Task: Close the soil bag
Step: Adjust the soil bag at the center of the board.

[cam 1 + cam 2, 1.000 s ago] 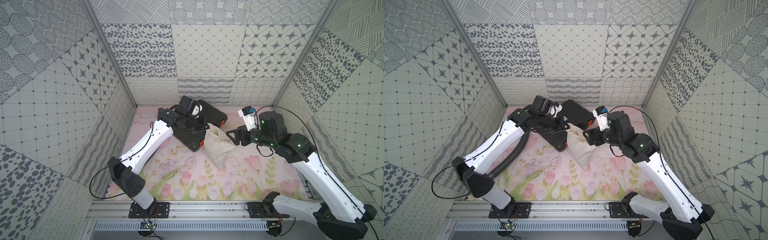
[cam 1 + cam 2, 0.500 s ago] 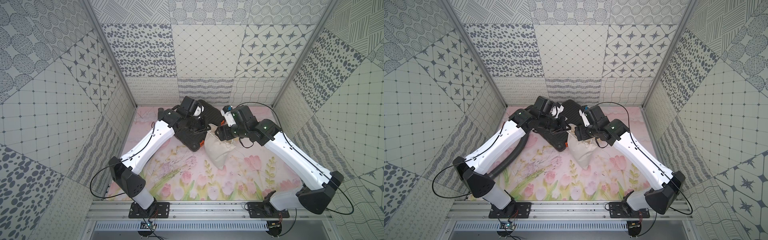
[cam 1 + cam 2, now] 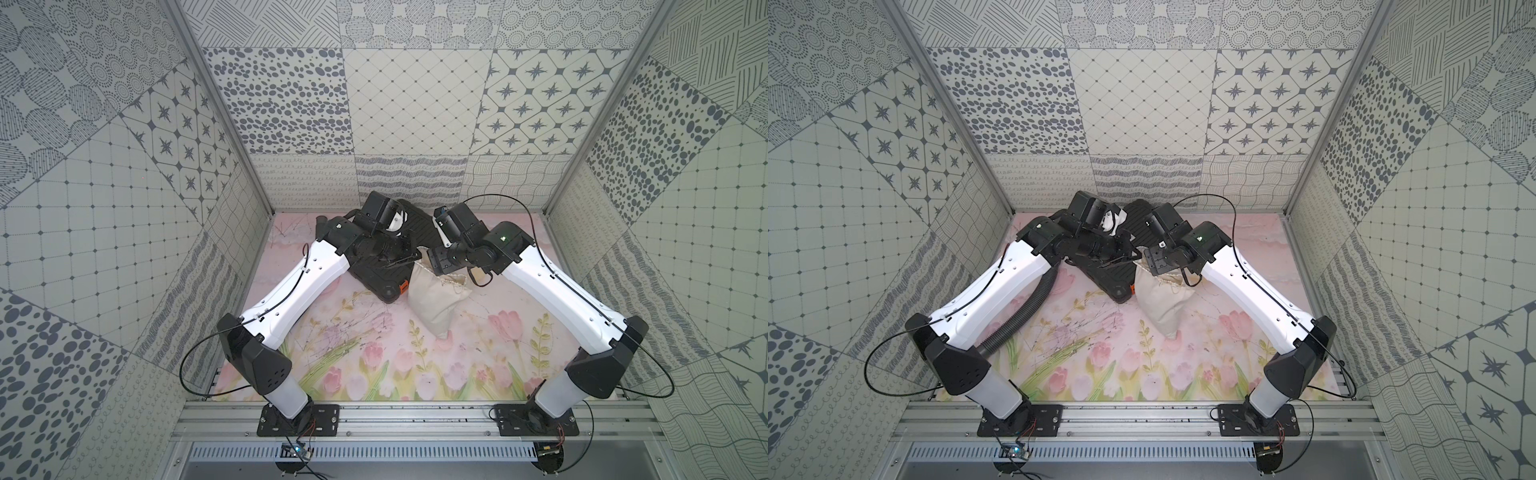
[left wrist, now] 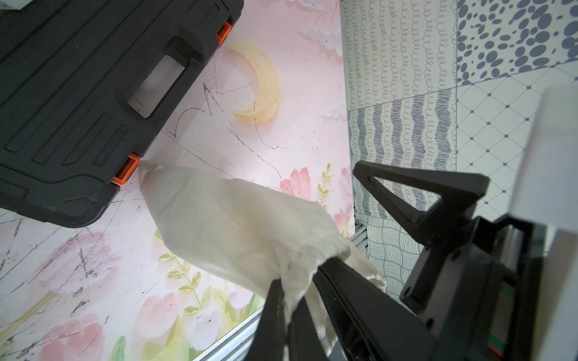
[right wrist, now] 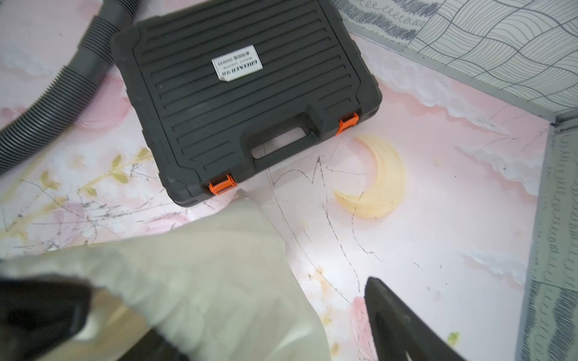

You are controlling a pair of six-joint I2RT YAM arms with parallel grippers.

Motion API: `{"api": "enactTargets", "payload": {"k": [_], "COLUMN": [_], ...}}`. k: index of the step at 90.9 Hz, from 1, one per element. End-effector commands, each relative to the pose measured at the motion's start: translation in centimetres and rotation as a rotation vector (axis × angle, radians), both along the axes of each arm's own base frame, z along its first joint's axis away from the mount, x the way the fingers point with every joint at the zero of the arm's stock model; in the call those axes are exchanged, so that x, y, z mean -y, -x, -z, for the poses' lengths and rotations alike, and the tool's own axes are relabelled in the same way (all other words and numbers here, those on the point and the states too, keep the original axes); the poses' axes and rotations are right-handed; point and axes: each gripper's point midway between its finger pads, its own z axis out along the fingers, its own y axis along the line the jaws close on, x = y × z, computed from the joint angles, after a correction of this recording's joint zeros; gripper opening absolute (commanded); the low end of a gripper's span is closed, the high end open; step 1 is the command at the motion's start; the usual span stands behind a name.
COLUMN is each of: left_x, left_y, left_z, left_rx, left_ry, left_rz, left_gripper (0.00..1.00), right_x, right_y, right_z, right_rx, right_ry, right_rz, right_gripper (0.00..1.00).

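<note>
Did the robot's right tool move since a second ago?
Yes. In a top view the right tool has slid sideways toward the black case, and is now over the mouth of the soil bag.

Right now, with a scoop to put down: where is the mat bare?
Bare: the front tulip strip of the mat, from the soil bag to the rail; also the rear corner by the right wall. Crowded: rear centre, where the black case and bag meet.
</note>
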Motion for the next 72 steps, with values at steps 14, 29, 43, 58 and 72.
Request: {"api": "enactTargets", "payload": {"k": [14, 29, 43, 58, 72], "left_x": [-0.1, -0.2, -0.1, -0.6, -2.0], "left_y": [-0.5, -0.6, -0.4, 0.0, 1.2], "left_z": [-1.0, -1.0, -1.5, -2.9, -4.5], "left_rx": [0.045, 0.049, 0.057, 0.082, 0.085], "left_ry": [-0.009, -0.010, 0.003, 0.011, -0.003], "left_rz": [-0.017, -0.020, -0.012, -0.023, -0.046], "left_gripper": [0.00, 0.00, 0.00, 0.00, 0.00], "right_x": [5.9, 6.5, 5.4, 5.1, 5.4], "right_y": [3.4, 4.0, 3.7, 2.3, 1.0], "right_z": [1.8, 1.3, 0.1, -3.2, -5.9], "right_rx": [-0.096, -0.106, -0.059, 0.049, 0.093], "right_ry": [0.115, 0.050, -0.044, -0.099, -0.146], "right_rz": [0.038, 0.032, 0.000, -0.002, -0.014], "right_gripper": [0.77, 0.52, 0.00, 0.00, 0.00]}}
